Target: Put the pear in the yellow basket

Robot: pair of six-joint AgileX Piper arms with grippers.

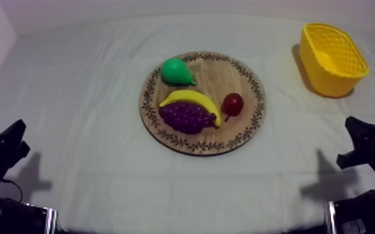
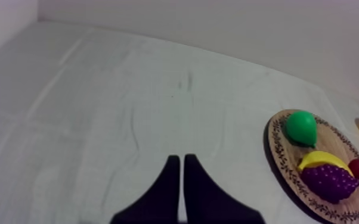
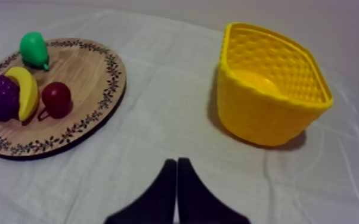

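The board lies at the middle of the table. The basket stands at the far right, well apart from the board. On the board, the pear lies at the far left, apart from the rest. The banana lies nearer the middle, arched over the grapes and touching them. The small red fruit sits just right of the banana. The left gripper sits over cloth left of the board. The right gripper sits before the gap between board and basket.
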